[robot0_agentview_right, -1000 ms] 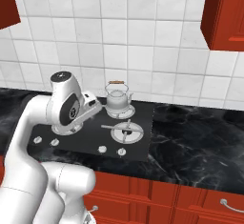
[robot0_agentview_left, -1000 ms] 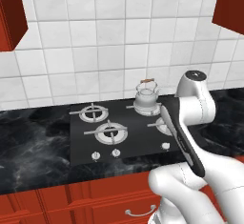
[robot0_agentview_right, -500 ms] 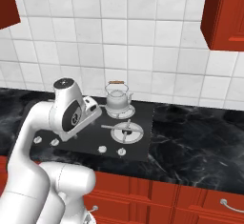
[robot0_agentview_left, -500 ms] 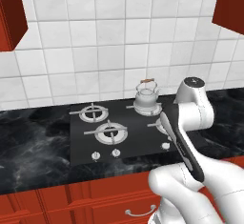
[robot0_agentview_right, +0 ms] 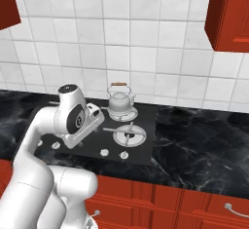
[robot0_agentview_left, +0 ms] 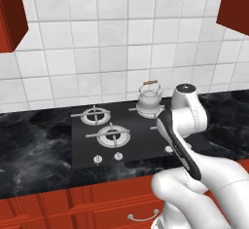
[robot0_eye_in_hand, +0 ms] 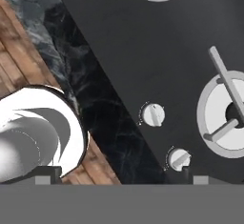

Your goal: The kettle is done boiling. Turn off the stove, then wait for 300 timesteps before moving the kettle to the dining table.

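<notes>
a simulated kitchen is shown, with white wall tiles, red cabinets and a black marble counter (robot0_agentview_left: 34,145). the stove (robot0_agentview_left: 141,147), a flat black glass cooktop, is set into that counter, and the kettle (robot0_agentview_left: 149,99) is seated upright on its back right burner, just in front of the tiled wall, presumably because it was put there to boil. in the right base view the kettle (robot0_agentview_right: 119,101) is seen on the same back burner, its arched handle raised over the lid. the dining table cannot be made out from here.

the white arm is folded forward and down over the front right part of the stove, so that the hand is pointed at the row of white knobs along the front edge. in the hand view two knobs are framed close below the hand: the upper knob (robot0_eye_in_hand: 153,114) and the lower knob (robot0_eye_in_hand: 179,158), beside a silver-ringed burner (robot0_eye_in_hand: 228,118). the gripper (robot0_eye_in_hand: 119,179) is held above them with its fingers spread to their widest, nothing being pinched between them and nothing touched. this pose is judged to be an approach to a knob, so that the burner under the kettle can be switched off first. which knob governs that burner cannot be told. the kettle is judged to be left alone until the wait is over.
</notes>
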